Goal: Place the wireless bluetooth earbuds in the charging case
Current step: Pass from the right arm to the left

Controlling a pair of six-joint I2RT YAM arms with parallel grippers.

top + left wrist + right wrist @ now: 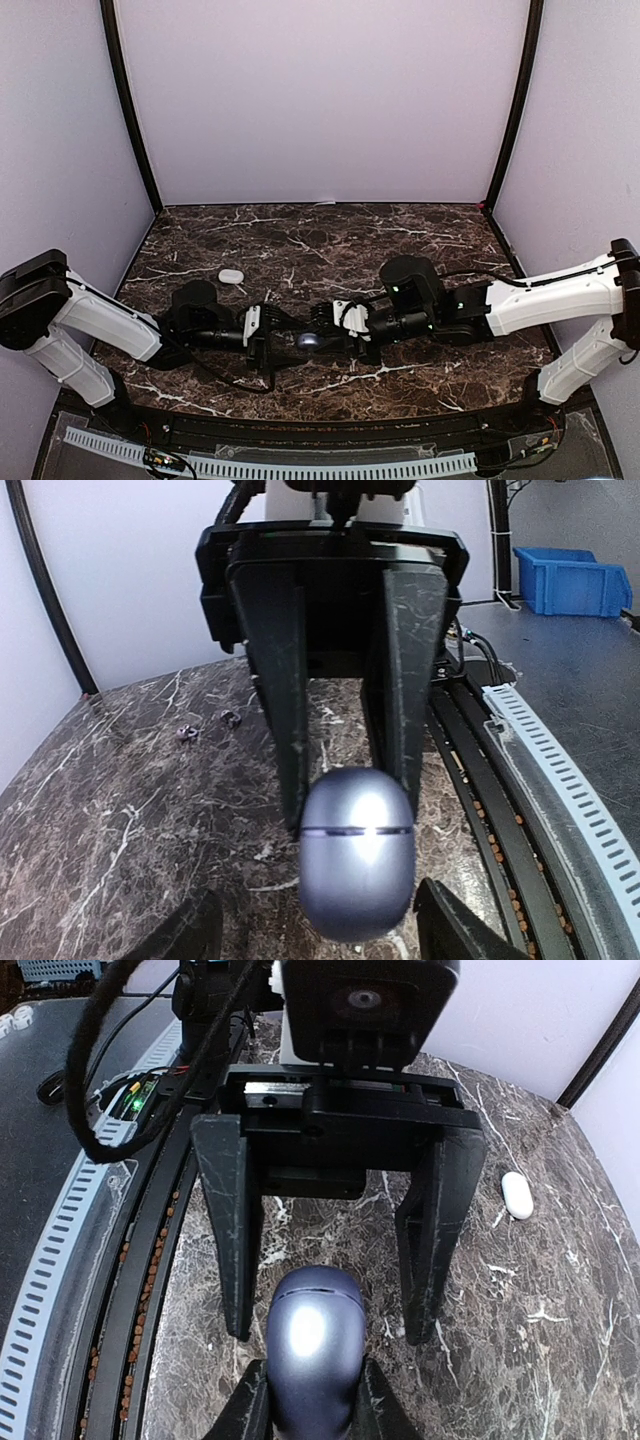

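A purple pebble-shaped charging case [308, 1345] hangs above the marble between both arms, its lid down with a thin seam showing. My right gripper [312, 1370] is shut on one end of it. My left gripper [320, 900] is open, and its fingers [225, 1220] flank the case's other end with gaps on both sides. From above, the case [308, 340] sits where the two grippers meet. Two tiny dark purple earbuds [185, 732] lie on the table behind, close together.
A white closed case [231, 276] lies on the marble table [420, 230] to the left of centre. A perforated white cable duct [560, 780] and a black rail run along the near edge. Purple walls enclose the back and sides.
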